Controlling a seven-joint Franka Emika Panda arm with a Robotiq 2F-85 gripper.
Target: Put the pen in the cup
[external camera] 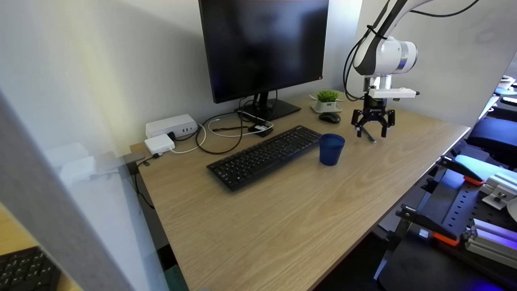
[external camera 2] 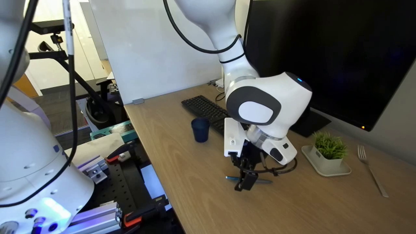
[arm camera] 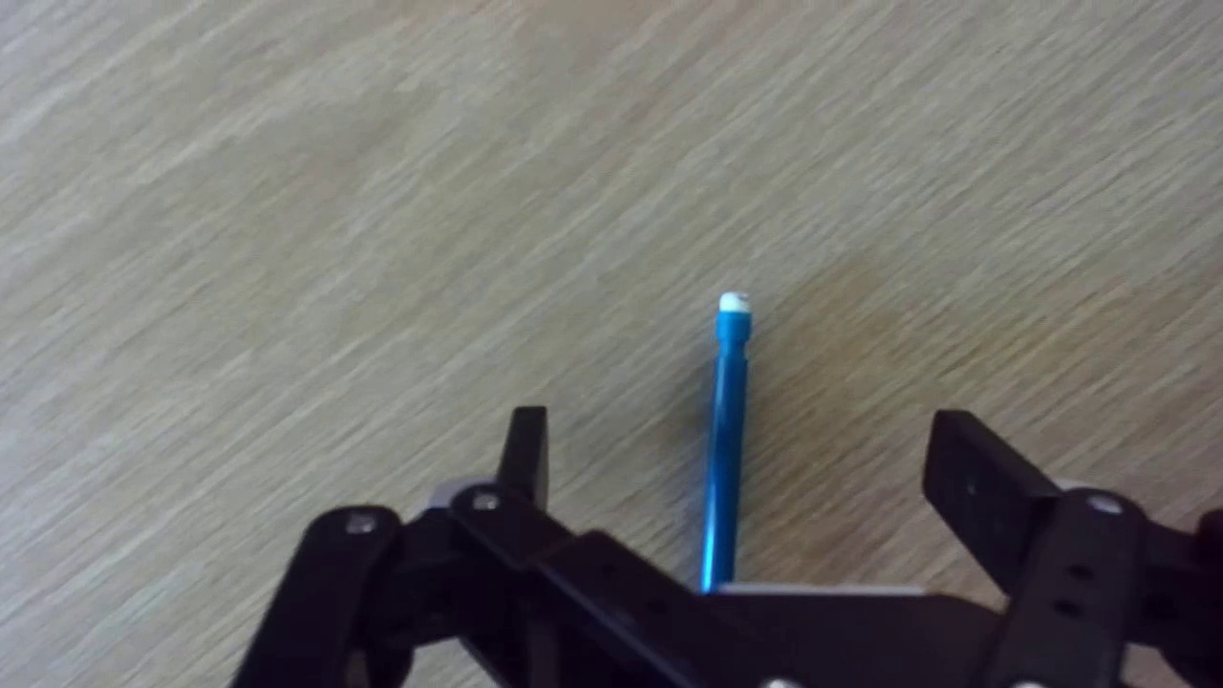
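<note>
- The hand pointed down over the tabletop, its two fingers spread well apart with a wide gap between them.
- The pen lay flat on the tabletop beneath the hand; in the wrist view it ran lengthwise through that gap, about midway, and showed apart from either finger.
- Its white tip reached out past the fingertips, while the opposite stretch of the blue shaft was hidden behind the hand.
- In an exterior view a finger crossed in front of the pen, so its blue end appeared on one side of the hand and its darker end on the opposite side.
- How high the fingertips were above the tabletop could not be told.
- The cup, dark blue and upright, stood on the tabletop well apart from the hand, to its left in both exterior views.
- Past the cup from the hand, the keyboard lay just beside it; whether the two touched could not be told.
- Left of the hand in an exterior view sat the mouse, near it, with the monitor standing farther off.
- To the right of the hand in an exterior view stood a potted plant, and farther right lay a fork.
</note>
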